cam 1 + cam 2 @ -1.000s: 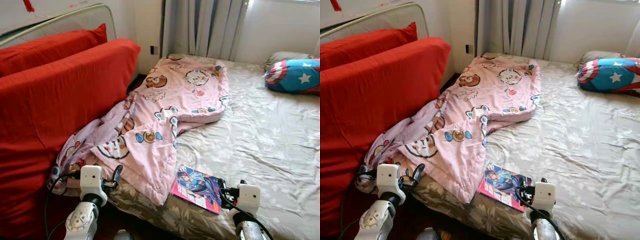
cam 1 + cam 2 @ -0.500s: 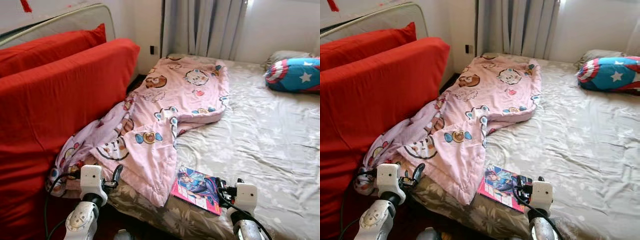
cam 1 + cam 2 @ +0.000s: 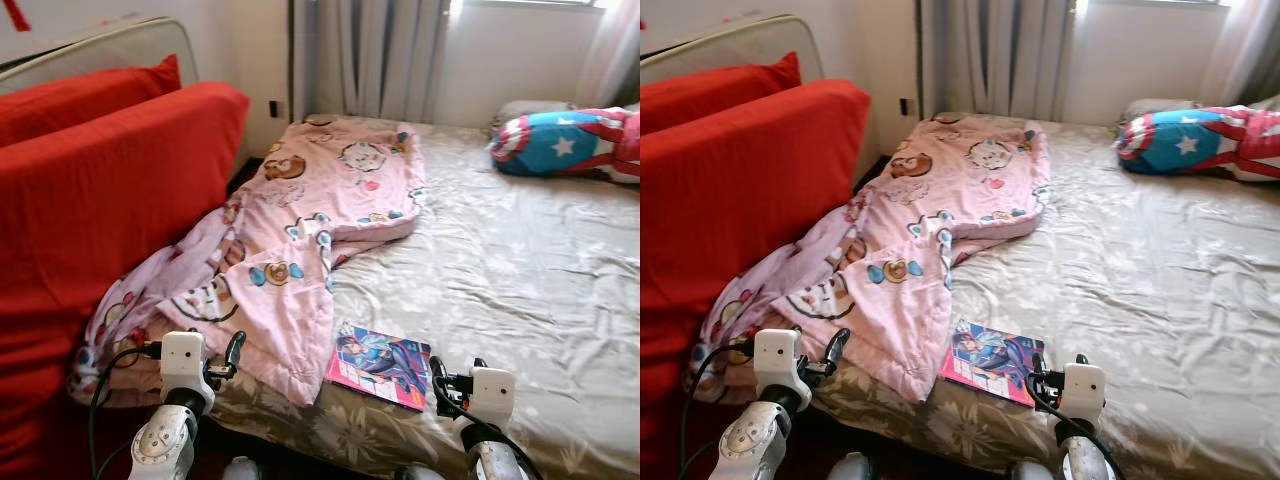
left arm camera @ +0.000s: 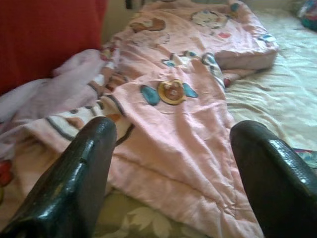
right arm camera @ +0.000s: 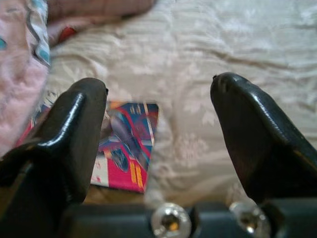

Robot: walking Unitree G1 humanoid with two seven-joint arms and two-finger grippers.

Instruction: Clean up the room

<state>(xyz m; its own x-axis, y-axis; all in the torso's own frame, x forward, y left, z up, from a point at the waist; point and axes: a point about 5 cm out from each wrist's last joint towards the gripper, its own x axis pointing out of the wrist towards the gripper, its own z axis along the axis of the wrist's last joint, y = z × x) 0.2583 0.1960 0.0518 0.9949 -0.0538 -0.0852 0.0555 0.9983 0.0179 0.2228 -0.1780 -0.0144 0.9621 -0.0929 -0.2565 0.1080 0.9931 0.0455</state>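
Note:
A pink cartoon-print blanket (image 3: 310,230) lies crumpled along the left side of the bed (image 3: 520,270) and hangs over its near left corner. A colourful comic book (image 3: 380,365) rests flat near the bed's front edge, just right of the blanket's hem. My left gripper (image 3: 232,352) hovers open near the blanket's lower edge; its fingers (image 4: 84,168) frame the pink blanket (image 4: 188,129). My right gripper (image 3: 440,378) is open just right of the book, and the comic book (image 5: 126,148) shows between its fingers (image 5: 74,129). Both grippers hold nothing.
A large red cushion (image 3: 100,210) leans against the bed's left side, with a metal headboard rail (image 3: 110,40) behind it. A star-and-stripe pillow (image 3: 560,140) lies at the far right. Grey curtains (image 3: 360,55) hang at the back wall.
The camera has swung to the right, so the whole scene has shifted left. Both grippers keep about the same place in the picture and stay open.

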